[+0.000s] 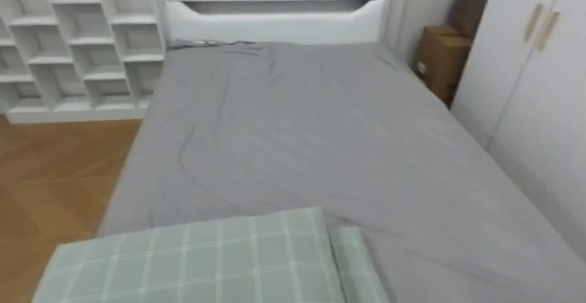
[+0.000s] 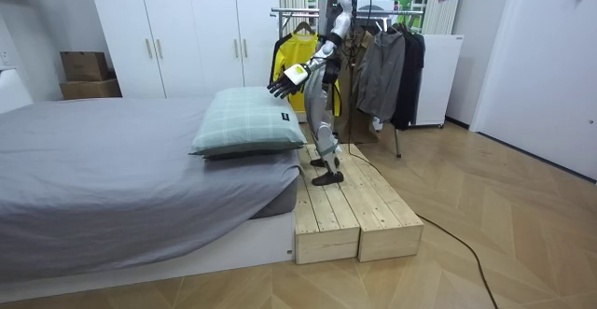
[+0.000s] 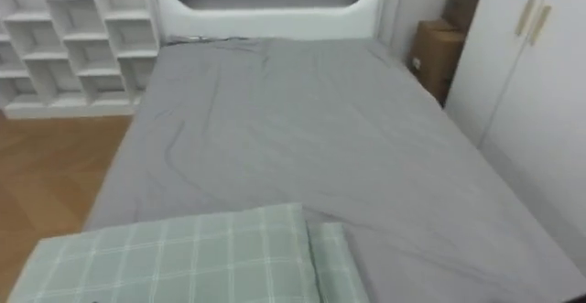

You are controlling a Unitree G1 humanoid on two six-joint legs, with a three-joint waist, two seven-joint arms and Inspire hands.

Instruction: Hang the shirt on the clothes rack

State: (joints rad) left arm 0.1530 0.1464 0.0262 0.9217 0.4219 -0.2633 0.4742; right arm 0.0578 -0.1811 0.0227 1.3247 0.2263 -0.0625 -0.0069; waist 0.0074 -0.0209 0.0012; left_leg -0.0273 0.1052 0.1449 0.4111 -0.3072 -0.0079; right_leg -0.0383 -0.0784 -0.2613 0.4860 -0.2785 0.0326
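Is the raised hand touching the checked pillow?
Cannot tell: the room view puts the left hand right by the pillow, with neither gap nor contact plain.

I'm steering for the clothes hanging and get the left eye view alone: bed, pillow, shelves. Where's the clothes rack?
Observer: To the robot's right. The rack stands at its right side, with a yellow garment and dark garments hung on it.
Operator: What am I standing on?
Observer: A wooden platform at the end of the bed, next to the pillow.
Operator: Anything in hand?
Observer: The left hand is up before the chest, toward the pillow, fingers straight, holding nothing.
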